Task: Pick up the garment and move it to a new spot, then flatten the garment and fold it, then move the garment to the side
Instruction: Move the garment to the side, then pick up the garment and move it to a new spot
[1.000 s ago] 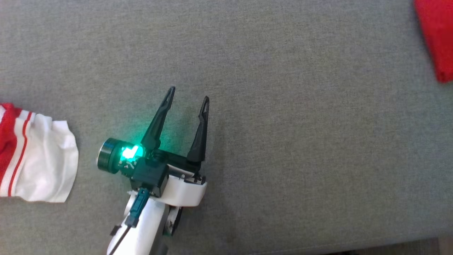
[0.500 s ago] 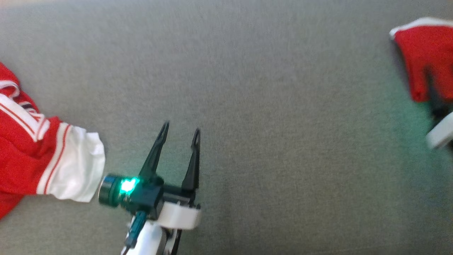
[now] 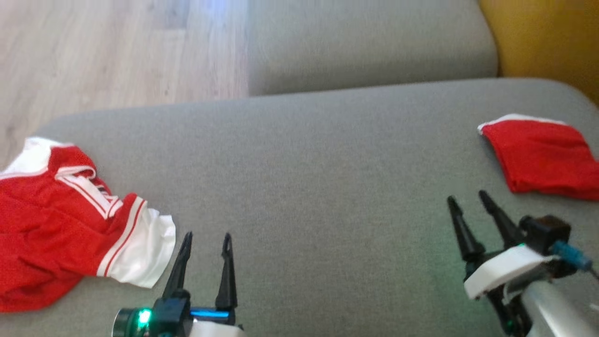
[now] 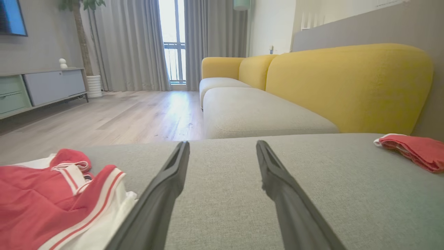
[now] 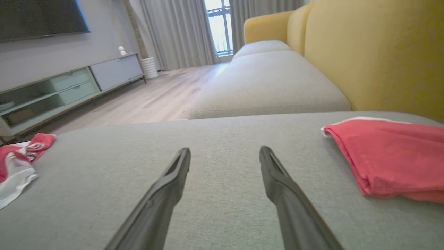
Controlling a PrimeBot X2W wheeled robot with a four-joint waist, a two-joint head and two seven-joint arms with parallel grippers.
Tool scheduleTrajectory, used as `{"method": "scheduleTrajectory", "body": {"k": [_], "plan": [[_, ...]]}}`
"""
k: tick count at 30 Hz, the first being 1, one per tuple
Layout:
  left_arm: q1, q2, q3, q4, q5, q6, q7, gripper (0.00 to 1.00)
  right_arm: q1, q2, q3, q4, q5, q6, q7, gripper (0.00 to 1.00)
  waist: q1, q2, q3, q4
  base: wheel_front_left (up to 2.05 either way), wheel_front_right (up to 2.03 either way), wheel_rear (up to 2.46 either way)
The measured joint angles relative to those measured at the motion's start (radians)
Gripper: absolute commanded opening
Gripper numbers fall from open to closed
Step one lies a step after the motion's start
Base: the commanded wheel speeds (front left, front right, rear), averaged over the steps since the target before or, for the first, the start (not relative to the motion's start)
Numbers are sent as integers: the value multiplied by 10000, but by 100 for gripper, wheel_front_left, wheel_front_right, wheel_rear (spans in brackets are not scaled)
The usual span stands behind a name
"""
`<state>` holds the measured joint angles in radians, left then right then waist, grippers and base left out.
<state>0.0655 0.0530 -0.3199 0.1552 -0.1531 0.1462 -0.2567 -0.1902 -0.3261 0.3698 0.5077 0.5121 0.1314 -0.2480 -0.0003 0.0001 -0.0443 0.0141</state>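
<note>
Garment handling on a grey seat cushion [image 3: 304, 187], at a pause between grasps. The left gripper [image 3: 207, 235] hovers low at the near edge with its two fingers apart and nothing between them. The right gripper [image 3: 466, 196] likewise stands spread and empty, its tips just short of the folded red garment [image 3: 538, 154], which lies flat at the far right of the cushion, near the yellow backrest [image 4: 347, 83]. That piece looks folded and set aside, so work on it is judged complete. A crumpled red-and-white garment [image 3: 56, 220] lies bunched at the left end of the cushion, its white hem near the left fingers, and is the likely next piece. To lift it well, the nearer left gripper should close on a raised ridge of cloth rather than a flat patch, then rise clear before carrying it to the bare middle of the cushion, where both grippers can reach to spread it. Loose cloth may drag or unfold unevenly on the way. No brand, label or writing can be read on either garment; the red stripes on the white trim are plain.
</note>
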Motion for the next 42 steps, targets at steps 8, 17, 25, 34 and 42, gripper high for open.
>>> {"method": "scheduleTrajectory", "body": {"k": [8,17,25,34,42], "plan": [[1163,10,351,-403,-59,226,0,100,1994,1187,-1592,-2159,-1327,0,-21,100,0,0,-812,-99,0,0,0],[2064,23,660,-746,242,58,2,100,3754,1812,-2157,-2978,-2276,0,-27,100,2,0,-1023,-45,0,0,0],[2039,25,658,-803,297,31,2,100,3776,1873,-2184,-3037,-2406,0,-27,100,3,0,-894,-19,0,0,0],[2000,27,656,-757,297,31,2,100,3773,1921,-2176,-2986,-2406,0,-27,100,3,0,-919,44,0,0,0],[1836,27,656,-725,305,-48,2,100,3787,1983,-2211,-2968,-2406,0,-27,100,3,0,-913,430,0,0,0]]}}
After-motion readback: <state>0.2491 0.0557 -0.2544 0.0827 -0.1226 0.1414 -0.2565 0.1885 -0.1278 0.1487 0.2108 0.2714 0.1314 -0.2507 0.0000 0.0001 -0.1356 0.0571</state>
